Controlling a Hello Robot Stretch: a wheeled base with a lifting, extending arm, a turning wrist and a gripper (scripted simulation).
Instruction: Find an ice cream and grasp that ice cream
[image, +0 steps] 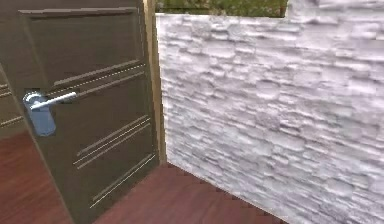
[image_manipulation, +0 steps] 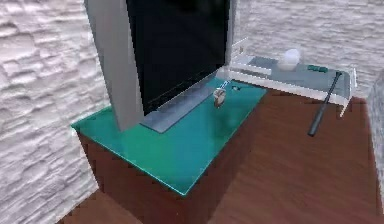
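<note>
In the arm side view a small grey and brown thing (image_manipulation: 220, 97) stands on the teal top of a TV stand (image_manipulation: 175, 150), just right of the television's base. Its shape is too small to name. A tiny teal thing (image_manipulation: 236, 88) lies close behind it. Farther back, a white rounded thing (image_manipulation: 289, 59) rests on a low white-framed bed (image_manipulation: 268, 76).
A large flat television (image_manipulation: 175, 50) fills the stand's back half. A dark bat (image_manipulation: 325, 105) leans against the white-framed bed. White stone walls (image: 280, 110) close in ahead, and a dark brown door (image: 85, 100) with a silver handle (image: 42, 105) is at the forward view's left. The floor is reddish wood (image_manipulation: 300, 170).
</note>
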